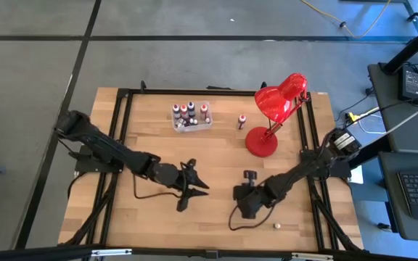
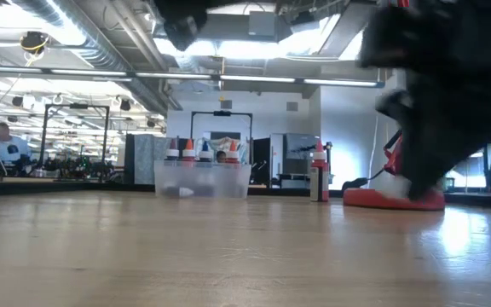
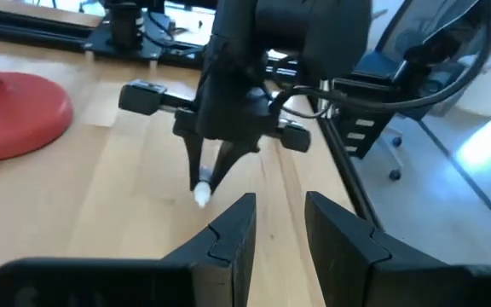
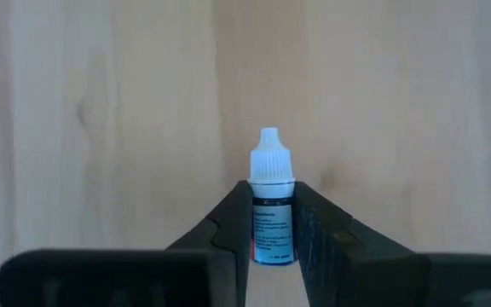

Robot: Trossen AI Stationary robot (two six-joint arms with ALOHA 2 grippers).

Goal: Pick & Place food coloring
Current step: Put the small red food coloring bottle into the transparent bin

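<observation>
While my right gripper (image 4: 273, 239) is clenching a bottle (image 4: 272, 209) only by its lower body (left gripper (image 3: 278, 234) idling, released), I'm worrying it tips out mid-carry.

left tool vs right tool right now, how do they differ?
The right tool is shut on a white-capped food coloring bottle; the left tool is open and holds nothing. In the high view the right tool points down at the table, while the left tool reaches level toward it. Both are dark two-finger tools near the table's middle.
</observation>
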